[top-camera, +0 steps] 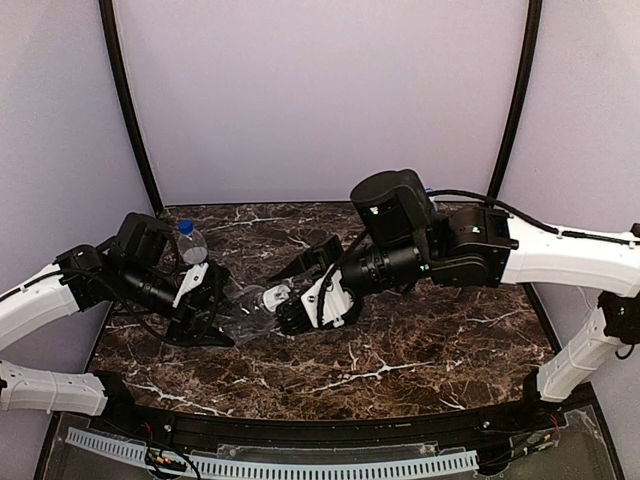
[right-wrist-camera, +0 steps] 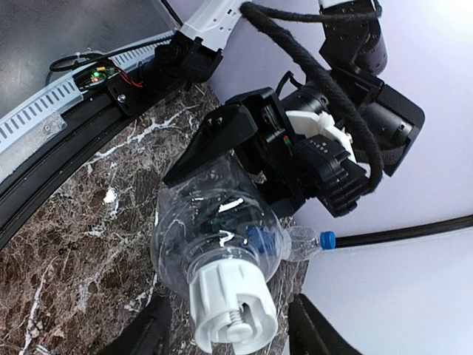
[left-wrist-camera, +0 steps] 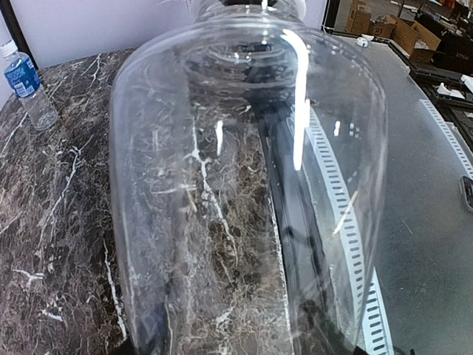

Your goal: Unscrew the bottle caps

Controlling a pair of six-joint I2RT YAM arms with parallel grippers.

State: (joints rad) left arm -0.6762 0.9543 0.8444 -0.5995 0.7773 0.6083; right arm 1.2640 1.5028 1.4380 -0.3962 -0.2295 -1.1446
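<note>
A clear, round, unlabelled bottle (top-camera: 245,312) lies on its side well above the marble table (top-camera: 420,340), neck pointing right. It fills the left wrist view (left-wrist-camera: 244,192). My left gripper (top-camera: 212,305) is shut on its body; the left fingers (right-wrist-camera: 203,144) show dark behind it. Its white cap (right-wrist-camera: 233,303) is on the neck. My right gripper (right-wrist-camera: 228,314) is open, one finger on each side of the cap, with a gap on both sides. A blue-labelled bottle (top-camera: 190,242) stands upright at the back left, capped, and also shows in the right wrist view. The third bottle is clearly visible in the left wrist view.
The right arm's bulky wrist (top-camera: 400,230) reaches across the middle of the table. Purple walls enclose the back and sides. A black rail with a white perforated strip (top-camera: 300,465) runs along the near edge.
</note>
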